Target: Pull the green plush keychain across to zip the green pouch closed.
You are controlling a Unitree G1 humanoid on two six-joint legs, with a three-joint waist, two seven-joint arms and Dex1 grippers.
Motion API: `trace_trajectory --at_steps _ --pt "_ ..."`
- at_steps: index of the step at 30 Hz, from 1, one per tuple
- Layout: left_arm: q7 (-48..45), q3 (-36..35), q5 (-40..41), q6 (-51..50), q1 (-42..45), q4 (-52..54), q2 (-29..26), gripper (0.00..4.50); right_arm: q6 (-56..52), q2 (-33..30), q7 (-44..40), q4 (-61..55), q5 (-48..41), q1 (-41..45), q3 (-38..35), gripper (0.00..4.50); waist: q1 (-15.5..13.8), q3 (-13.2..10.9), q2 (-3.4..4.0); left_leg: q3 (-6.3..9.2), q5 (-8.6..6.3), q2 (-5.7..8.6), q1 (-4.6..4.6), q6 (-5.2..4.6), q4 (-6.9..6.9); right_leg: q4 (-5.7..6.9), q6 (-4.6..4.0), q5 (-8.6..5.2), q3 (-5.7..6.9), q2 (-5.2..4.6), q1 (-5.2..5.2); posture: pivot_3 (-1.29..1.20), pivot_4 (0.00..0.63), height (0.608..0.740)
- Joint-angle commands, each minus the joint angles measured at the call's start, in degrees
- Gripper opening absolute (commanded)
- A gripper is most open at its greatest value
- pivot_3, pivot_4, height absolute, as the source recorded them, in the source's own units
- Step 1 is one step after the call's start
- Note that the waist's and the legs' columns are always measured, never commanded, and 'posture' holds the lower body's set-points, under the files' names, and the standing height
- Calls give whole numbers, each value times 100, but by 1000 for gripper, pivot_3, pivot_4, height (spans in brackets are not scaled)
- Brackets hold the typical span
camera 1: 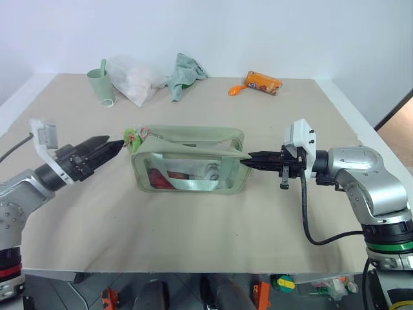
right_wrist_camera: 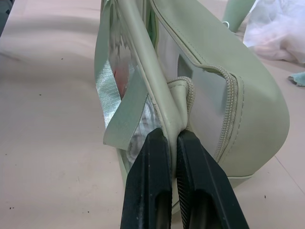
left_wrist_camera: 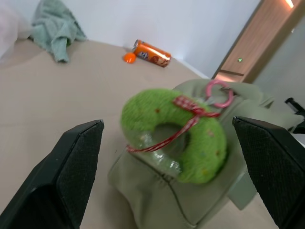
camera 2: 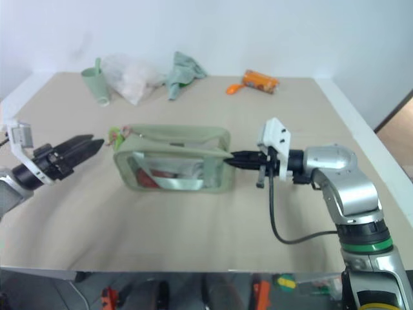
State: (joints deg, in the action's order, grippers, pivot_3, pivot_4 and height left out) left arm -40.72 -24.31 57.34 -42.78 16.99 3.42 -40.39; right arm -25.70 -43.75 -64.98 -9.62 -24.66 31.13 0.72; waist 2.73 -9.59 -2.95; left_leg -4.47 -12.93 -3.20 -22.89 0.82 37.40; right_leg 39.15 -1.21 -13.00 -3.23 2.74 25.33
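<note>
The pouch (camera 1: 188, 159) lies mid-table (camera 1: 213, 226) with its long axis running across me, left to right, clear window facing me and zipper along the top. The keychain (camera 1: 134, 137) sits at the pouch's left top corner, hanging off a pink ring; in my left wrist view it is a fuzzy green ring (left_wrist_camera: 174, 133) tied with a red checked ribbon, resting on the pouch's end.

Through the window I can see something red at the left and paler items toward the right, possibly small packets; I can't tell for sure.

My left gripper (camera 1: 115, 147) reaches in from the left, roughly level and pointing right, tips just beside the keychain. Its fingers (left_wrist_camera: 76, 164) stand wide apart with nothing between them; the keychain lies ahead of the gap, not yet in it.

My right gripper (camera 1: 248, 159) comes in from the right, pointing left and slightly down. Its fingers (right_wrist_camera: 150, 181) are pinched tight on the pouch's right end, clamping the fabric tab at the seam there.

Along the far edge stand a cup (camera 1: 101, 82), a plastic bag (camera 1: 133, 80), a rag (camera 1: 182, 75) and an orange can (camera 1: 262, 82).
</note>
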Motion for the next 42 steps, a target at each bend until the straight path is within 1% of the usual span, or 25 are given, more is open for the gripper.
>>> trace_trajectory --at_steps 1,9,14,17,25,28,34,38,42 --pt "58 34 -102 -14 193 -90 51 4500 -14 -3 5 -180 -34 -20 24 65 1 0 0 0 0 -2 1 0 0 0 0 1 0 2 0 0 150 740" --pt "140 375 -523 3 617 -594 297 4500 -71 -24 93 -284 -72 -109 -61 65 -6 1 -1 2 0 0 0 0 0 0 0 1 1 2 -1 0 150 740" --pt "61 404 -643 -8 730 -752 335 4500 -94 -41 154 -330 -78 -139 -99 65 3 1 -1 -3 0 0 0 1 0 0 3 3 -6 1 -1 0 150 740" --pt "14 396 -657 -5 779 -849 365 3662 -106 -48 179 -351 -89 -154 -113 0 -1 1 -1 0 0 1 0 1 0 0 3 3 -3 1 -2 0 150 740" --pt "-112 354 -756 95 967 -1057 415 915 -98 -4 217 -328 -80 -119 -77 0 -1 1 -2 -1 0 2 0 1 1 0 5 4 -5 1 -2 0 150 740" --pt "-86 305 -697 90 1022 -903 448 48 -77 11 220 -300 -71 -102 -52 0 -1 1 -2 -1 0 2 0 1 0 0 5 4 -5 0 -2 0 150 740" --pt "160 197 -401 -60 1516 -452 525 48 -58 31 222 -281 -51 -84 -16 0 -2 1 -4 3 1 2 -4 2 3 0 8 6 -2 1 -2 0 150 740" --pt "395 283 -166 -207 2096 -37 606 48 -60 62 243 -281 -38 -68 7 0 -2 1 -4 3 2 4 -5 3 3 0 10 7 -4 1 -2 0 150 740" --pt "277 491 35 -530 2388 275 512 48 -51 79 281 -289 -31 -71 0 0 9 1 -3 -2 2 4 -2 3 1 0 10 7 -12 3 -1 0 150 740"
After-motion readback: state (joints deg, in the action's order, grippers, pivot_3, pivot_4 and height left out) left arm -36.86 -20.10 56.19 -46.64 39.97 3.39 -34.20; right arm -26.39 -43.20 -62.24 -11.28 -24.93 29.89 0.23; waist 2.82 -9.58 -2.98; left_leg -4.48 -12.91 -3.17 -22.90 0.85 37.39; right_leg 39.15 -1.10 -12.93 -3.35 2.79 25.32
